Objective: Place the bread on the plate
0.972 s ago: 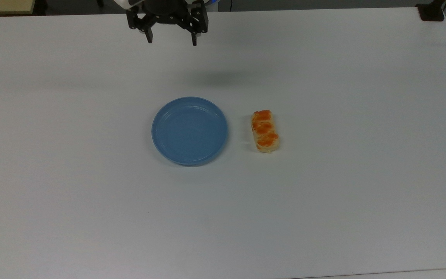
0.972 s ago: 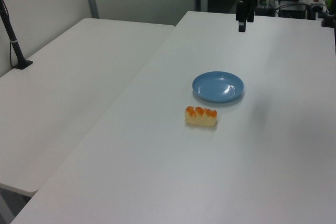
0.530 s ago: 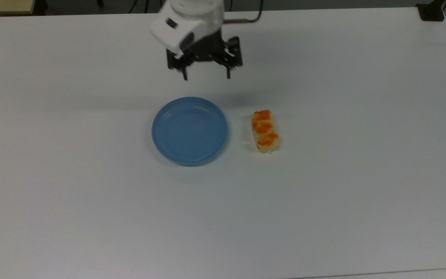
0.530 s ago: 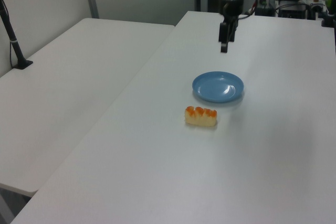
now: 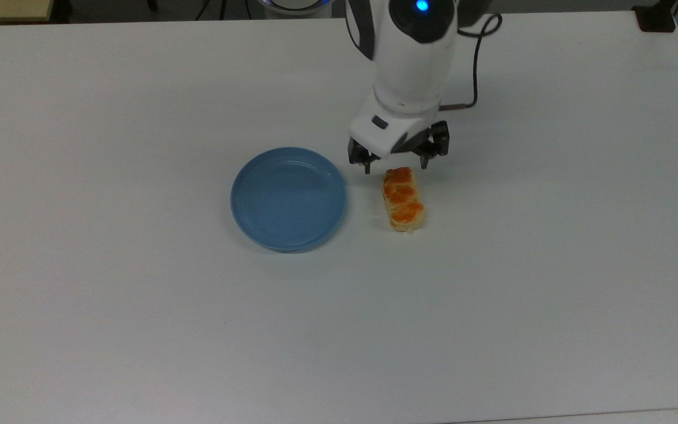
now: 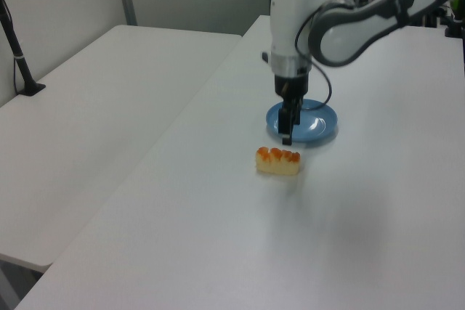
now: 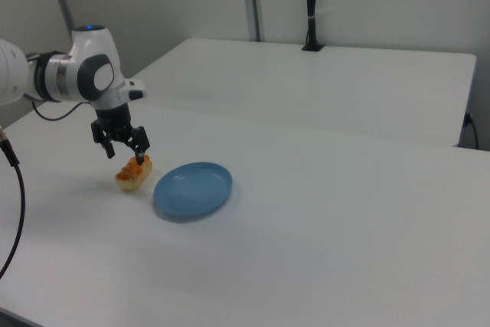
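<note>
The white table (image 5: 139,330) carries everything, and a second table (image 6: 94,99) stands alongside it at 9 o'clock in the left view. The white arm (image 5: 412,53) reaches in from 12 o'clock in the top view, a blue light showing on its upper joint, and a black cable (image 5: 475,65) loops off it at 3 o'clock.

The plate (image 5: 288,198) lies bare near the table's middle. Its light-blue dish is much wider than the bread is long.

The gripper (image 5: 397,166) hangs over the far end of the bread, at 12 o'clock from the loaf in the top view. Its jaws are spread wide, one fingertip on each side of the loaf's end, grasping nothing.

The bread (image 5: 403,199) lies flat on the table just beside the plate, at 3 o'clock from it in the top view, apart from the rim, with its orange-brown top up.
</note>
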`<action>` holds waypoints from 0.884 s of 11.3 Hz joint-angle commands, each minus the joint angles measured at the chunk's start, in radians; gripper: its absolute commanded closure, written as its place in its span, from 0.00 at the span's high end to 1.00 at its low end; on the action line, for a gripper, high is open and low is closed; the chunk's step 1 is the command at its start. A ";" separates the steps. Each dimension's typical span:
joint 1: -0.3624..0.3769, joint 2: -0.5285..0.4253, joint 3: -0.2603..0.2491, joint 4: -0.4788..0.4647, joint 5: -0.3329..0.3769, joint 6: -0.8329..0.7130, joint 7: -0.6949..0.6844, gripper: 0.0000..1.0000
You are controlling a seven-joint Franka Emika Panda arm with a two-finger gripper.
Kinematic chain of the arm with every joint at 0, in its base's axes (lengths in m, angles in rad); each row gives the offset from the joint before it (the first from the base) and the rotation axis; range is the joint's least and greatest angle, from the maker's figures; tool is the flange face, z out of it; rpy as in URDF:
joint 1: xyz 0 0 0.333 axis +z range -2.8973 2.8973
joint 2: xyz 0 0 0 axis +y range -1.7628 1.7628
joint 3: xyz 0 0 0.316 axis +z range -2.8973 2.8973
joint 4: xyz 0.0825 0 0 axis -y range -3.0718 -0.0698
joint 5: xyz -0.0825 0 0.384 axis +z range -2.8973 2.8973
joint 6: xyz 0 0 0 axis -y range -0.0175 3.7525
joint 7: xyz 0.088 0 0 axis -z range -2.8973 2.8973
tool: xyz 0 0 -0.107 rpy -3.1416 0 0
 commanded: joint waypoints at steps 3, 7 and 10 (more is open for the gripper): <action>0.023 0.111 0.026 0.013 -0.139 0.127 0.187 0.88; 0.026 0.095 0.044 0.015 -0.137 0.124 0.187 0.35; -0.026 0.039 0.032 0.027 -0.131 0.064 0.122 0.35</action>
